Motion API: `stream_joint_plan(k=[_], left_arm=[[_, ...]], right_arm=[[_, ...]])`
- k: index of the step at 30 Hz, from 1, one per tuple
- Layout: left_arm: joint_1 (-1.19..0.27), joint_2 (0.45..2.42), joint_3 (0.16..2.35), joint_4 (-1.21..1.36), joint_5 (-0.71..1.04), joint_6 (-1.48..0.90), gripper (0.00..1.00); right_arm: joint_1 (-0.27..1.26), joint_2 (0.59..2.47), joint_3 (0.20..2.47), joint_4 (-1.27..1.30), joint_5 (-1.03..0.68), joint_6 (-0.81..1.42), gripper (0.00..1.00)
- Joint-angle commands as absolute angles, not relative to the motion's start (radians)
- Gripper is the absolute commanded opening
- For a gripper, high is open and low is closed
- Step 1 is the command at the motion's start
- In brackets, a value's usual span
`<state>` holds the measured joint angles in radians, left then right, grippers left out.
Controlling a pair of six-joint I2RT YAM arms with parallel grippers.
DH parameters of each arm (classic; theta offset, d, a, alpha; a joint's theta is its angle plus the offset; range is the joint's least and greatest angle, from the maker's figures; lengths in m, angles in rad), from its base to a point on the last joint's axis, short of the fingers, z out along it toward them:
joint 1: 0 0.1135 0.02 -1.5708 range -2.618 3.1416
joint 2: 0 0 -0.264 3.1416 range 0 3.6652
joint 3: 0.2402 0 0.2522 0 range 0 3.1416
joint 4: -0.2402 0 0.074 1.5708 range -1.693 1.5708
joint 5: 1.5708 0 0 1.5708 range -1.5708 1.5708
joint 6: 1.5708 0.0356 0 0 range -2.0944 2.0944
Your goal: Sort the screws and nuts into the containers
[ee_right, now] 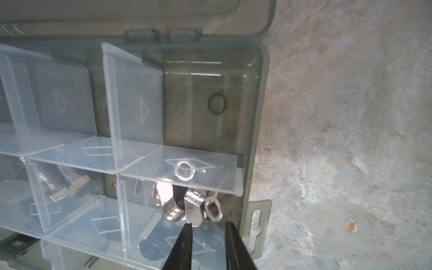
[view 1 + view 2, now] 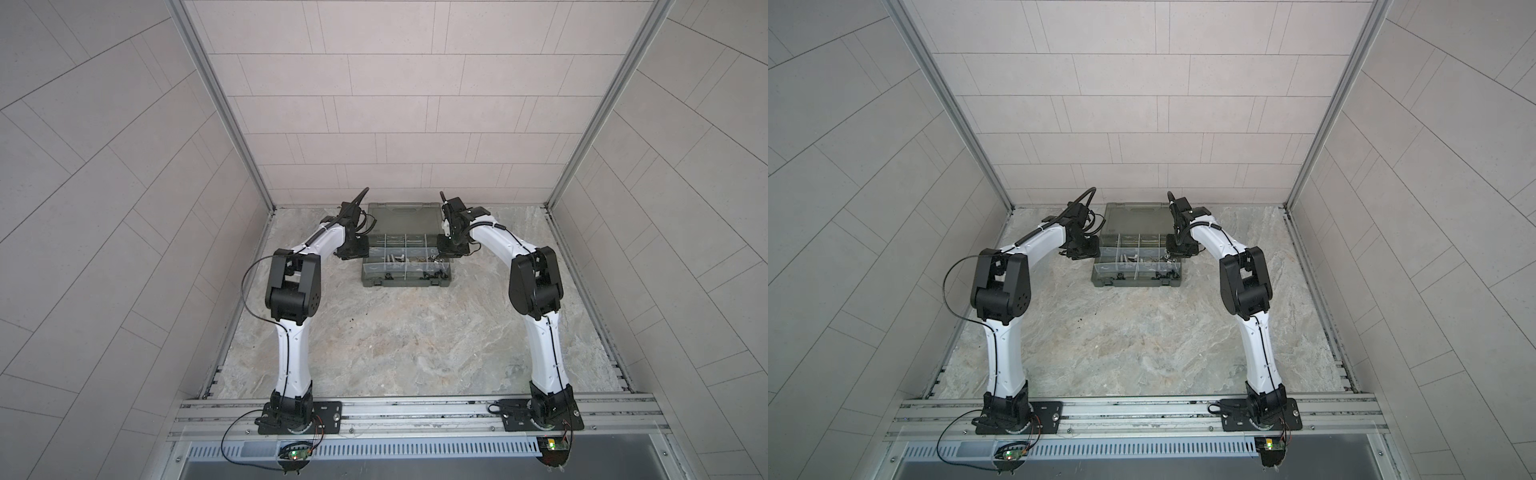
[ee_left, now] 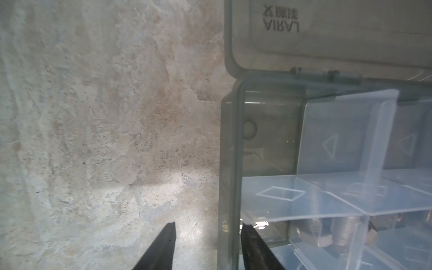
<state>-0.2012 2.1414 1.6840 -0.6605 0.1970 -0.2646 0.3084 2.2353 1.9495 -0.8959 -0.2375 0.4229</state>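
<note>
The grey-green organizer case (image 2: 405, 283) (image 2: 1136, 284) lies open at the back of the table, its containers divided by clear walls. Silver bolts, the screws (image 2: 392, 258) (image 1: 58, 184) (image 3: 343, 231), fill the middle row, with thin screws (image 1: 134, 187) beside them. Silver wing nuts (image 1: 194, 208) and a hex nut (image 1: 213, 209) sit in the right end compartment. My right gripper (image 1: 208, 224) (image 2: 448, 248) stands open just short of these nuts, one fingertip touching a wing. My left gripper (image 3: 208, 224) (image 2: 353, 249) is open astride the case's left wall (image 3: 229, 187), one finger inside, one outside.
The lid (image 2: 399, 216) lies flat behind the case, near the back wall. Black nuts (image 2: 432, 274) rest in the front row. The marble tabletop (image 2: 395, 340) spreads out in front, enclosed by side walls. A metal rail (image 2: 415, 411) holds both arm bases.
</note>
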Motion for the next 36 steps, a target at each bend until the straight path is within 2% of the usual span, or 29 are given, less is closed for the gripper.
stream_joint_plan(k=[1,6,11,24,30,36], left_arm=[[-0.200,2.154,1.710,-0.684,0.211,-0.269,0.48],[-0.207,2.163,1.703,-0.686,0.225,-0.273,0.32],[-0.218,2.149,1.666,-0.693,0.233,-0.272,0.25],[-0.254,2.035,1.508,-0.693,0.237,-0.276,0.17],[-0.279,1.948,1.397,-0.657,0.230,-0.298,0.17],[-0.281,1.891,1.377,-0.664,0.232,-0.288,0.18]], right_arm=[[0.296,2.235,1.949,-0.950,-0.189,0.420,0.26],[0.296,2.239,1.934,-0.962,-0.204,0.417,0.25],[0.296,2.203,1.857,-0.953,-0.217,0.416,0.25],[0.296,2.071,1.666,-0.926,-0.219,0.411,0.25],[0.296,2.006,1.573,-0.902,-0.238,0.414,0.26],[0.305,1.918,1.524,-0.914,-0.265,0.408,0.27]])
